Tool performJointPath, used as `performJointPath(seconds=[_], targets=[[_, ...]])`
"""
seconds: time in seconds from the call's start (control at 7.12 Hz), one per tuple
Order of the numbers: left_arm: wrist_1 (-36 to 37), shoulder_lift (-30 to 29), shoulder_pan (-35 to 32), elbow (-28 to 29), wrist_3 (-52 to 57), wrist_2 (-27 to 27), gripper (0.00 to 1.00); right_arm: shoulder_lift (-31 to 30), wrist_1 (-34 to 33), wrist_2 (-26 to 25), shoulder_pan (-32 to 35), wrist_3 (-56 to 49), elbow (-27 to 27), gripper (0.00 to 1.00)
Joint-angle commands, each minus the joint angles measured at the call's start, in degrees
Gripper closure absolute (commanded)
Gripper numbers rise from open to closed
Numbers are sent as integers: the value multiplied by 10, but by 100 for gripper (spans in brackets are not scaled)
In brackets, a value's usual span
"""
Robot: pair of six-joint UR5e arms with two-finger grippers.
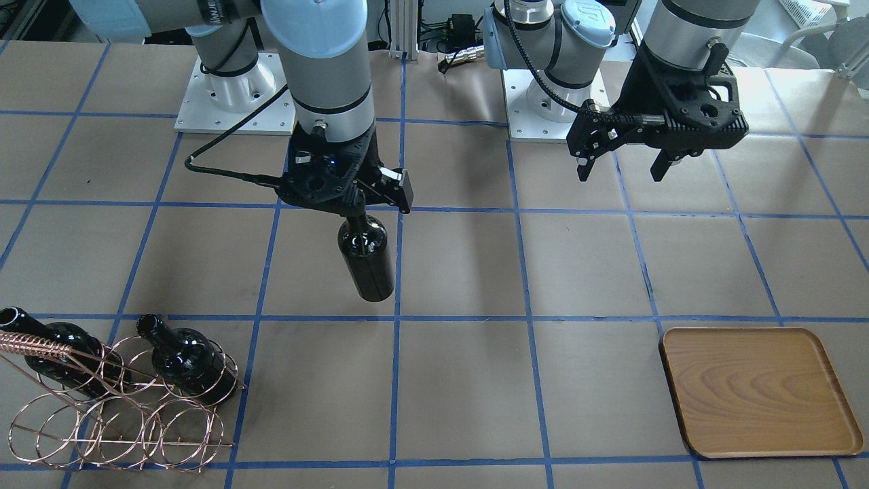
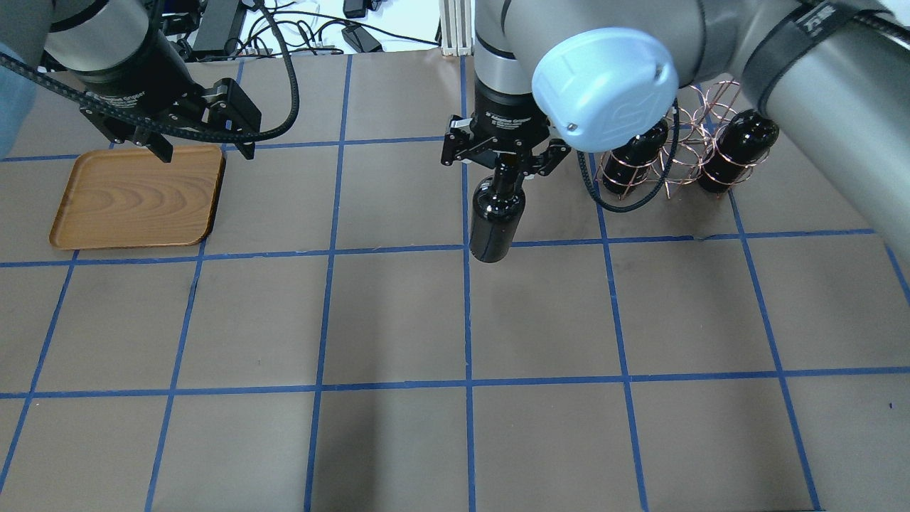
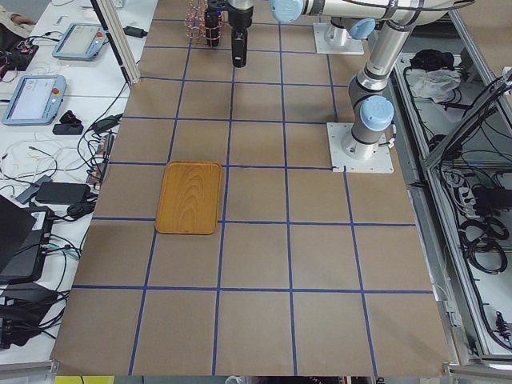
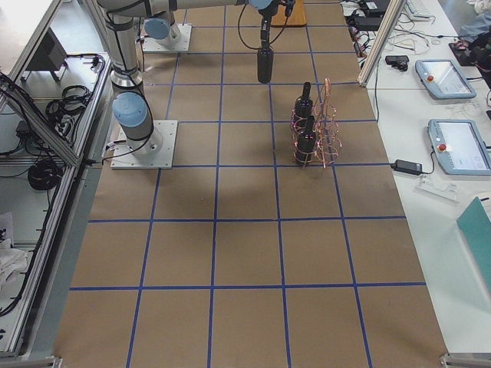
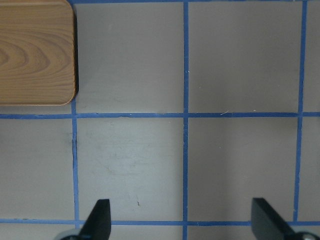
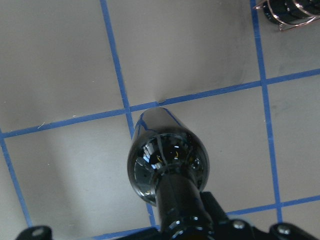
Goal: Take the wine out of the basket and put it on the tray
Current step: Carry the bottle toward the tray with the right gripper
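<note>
Right gripper (image 2: 503, 167) clamped on neck of bottle (image 2: 495, 220); bottle hangs upright, well apart from tray (image 2: 135, 199), mouth hidden between the fingers. Left gripper (image 2: 206, 151) spread wide, empty, high above table, to the side of tray; basket (image 2: 679, 169), far from tray, partly masked by right arm (image 2: 817, 85).

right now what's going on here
The right gripper holds a bottle by its neck, hanging upright above the table between basket and tray. Two other bottles lie in the basket. The left gripper hangs near the bare tray, jaws open.
</note>
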Motion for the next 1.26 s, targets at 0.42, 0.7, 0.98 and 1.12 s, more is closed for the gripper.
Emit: performJointPath(seconds=[0.42,0.7,0.98,1.12], targets=[[0,4,38,1,86,0,0,27,-32,0,95,116,0,96],[0,4,38,1,87,0,0,28,-48,1,110,136,-1,96],[0,4,38,1,87,0,0,48,-82,5,133,158,-3,96],[0,4,38,1,87,0,0,56,-97,5,142,166,-4,96]])
